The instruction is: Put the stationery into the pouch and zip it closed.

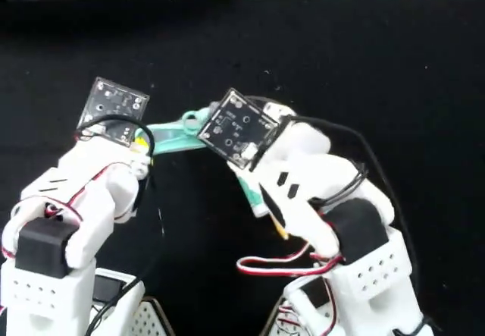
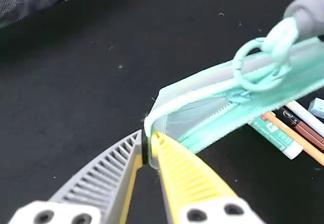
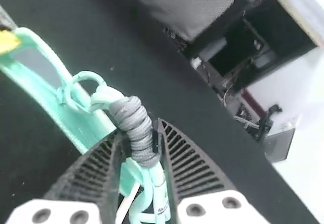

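Note:
A mint-green pouch (image 2: 223, 105) hangs stretched between the two arms above the black table; it appears as a green strip (image 1: 170, 135) in the high view. My left gripper (image 2: 150, 148) is shut on the pouch's corner edge. My right gripper (image 3: 139, 143) is shut on the grey cord-wrapped zipper pull (image 3: 134, 128), which joins a mint ring (image 3: 81, 85) on the pouch (image 3: 38, 70). The ring (image 2: 253, 64) and grey pull (image 2: 306, 14) are also in the left wrist view. Several pens and an eraser (image 2: 298, 128) lie inside or beneath the pouch's far end; which, I cannot tell.
The black cloth table (image 1: 341, 55) spreads wide beyond both arms. Dark furniture, cables and a mesh chair (image 3: 202, 11) stand past the table's far edge. Wires loop near the right arm's base (image 1: 280, 264).

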Robot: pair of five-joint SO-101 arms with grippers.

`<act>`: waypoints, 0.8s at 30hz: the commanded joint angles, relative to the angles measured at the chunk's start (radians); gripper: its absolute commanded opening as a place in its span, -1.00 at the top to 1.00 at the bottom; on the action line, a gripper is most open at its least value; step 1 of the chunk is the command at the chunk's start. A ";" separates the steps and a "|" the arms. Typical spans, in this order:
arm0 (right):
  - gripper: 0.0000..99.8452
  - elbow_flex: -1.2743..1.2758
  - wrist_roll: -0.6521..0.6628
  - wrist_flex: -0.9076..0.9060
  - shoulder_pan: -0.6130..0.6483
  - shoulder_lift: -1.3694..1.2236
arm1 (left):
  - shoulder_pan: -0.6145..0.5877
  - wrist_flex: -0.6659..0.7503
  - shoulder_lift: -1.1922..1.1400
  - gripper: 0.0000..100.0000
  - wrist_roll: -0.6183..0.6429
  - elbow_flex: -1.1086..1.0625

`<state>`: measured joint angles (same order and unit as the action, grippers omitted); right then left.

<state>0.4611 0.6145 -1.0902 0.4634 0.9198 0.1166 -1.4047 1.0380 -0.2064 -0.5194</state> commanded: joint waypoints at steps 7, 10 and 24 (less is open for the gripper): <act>0.98 0.019 -0.044 0.015 -0.046 0.030 | -0.283 0.107 0.020 0.94 0.003 -0.102; 0.98 0.053 -0.143 0.112 -0.051 0.031 | -0.323 0.106 0.083 0.94 0.009 -0.105; 0.98 0.104 -0.109 0.083 -0.213 0.038 | -0.312 0.127 0.414 0.94 -0.051 -0.283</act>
<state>0.5746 0.4964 -1.0088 0.3176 0.9383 -0.1703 -1.3126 1.4277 -0.2202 -0.7848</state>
